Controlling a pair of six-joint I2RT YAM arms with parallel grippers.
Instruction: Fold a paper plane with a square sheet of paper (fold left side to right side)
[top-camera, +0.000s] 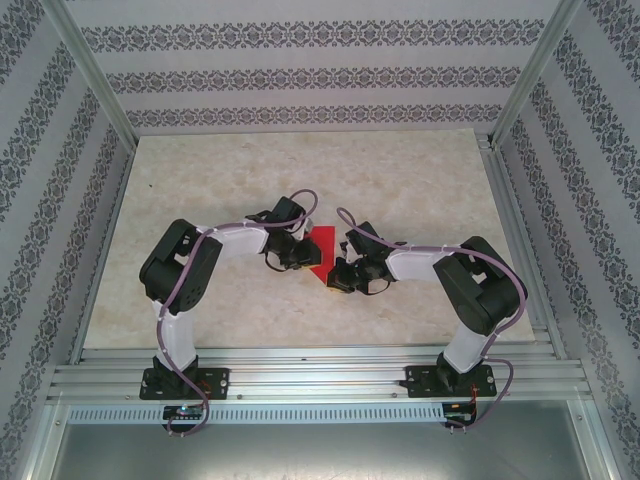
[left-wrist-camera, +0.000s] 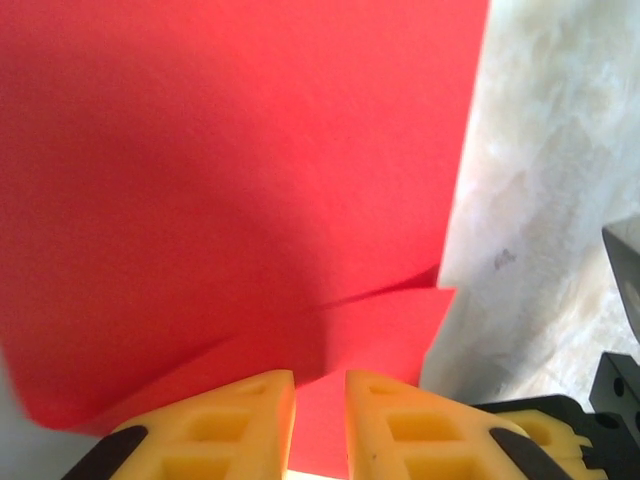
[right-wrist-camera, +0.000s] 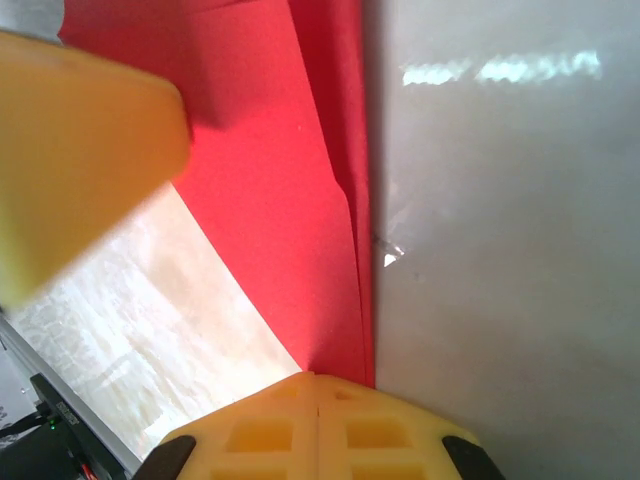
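Red paper (top-camera: 322, 250), creased, runs lengthwise near-to-far; left jaws narrowly apart over it, right jaws pressed together.

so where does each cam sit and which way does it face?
Top external: above and behind the bases, looking down on the table; left arm, right arm, left hand and right hand show.
Left wrist: on the left wrist, looking along its yellow fingers, slightly apart, onto the red paper.
Right wrist: on the right wrist, looking past its closed fingers at paper and table.
Shared: all three see the red paper.
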